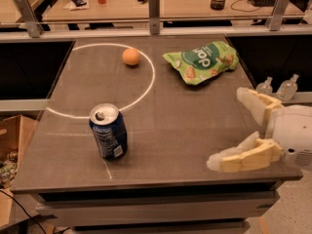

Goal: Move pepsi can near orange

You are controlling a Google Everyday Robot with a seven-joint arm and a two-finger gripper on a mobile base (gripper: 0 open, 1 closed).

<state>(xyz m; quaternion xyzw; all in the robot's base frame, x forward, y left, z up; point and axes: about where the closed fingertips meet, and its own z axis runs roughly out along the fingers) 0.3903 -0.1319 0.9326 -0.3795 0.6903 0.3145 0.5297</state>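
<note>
Gripper point(227, 127) hovers at the table's point(170, 112) right edge, 2 fingers spread, empty; pepsi can point(108, 131) stands front-left, orange point(130, 56) well behind; best approach level, straddling the can mid-height.
</note>
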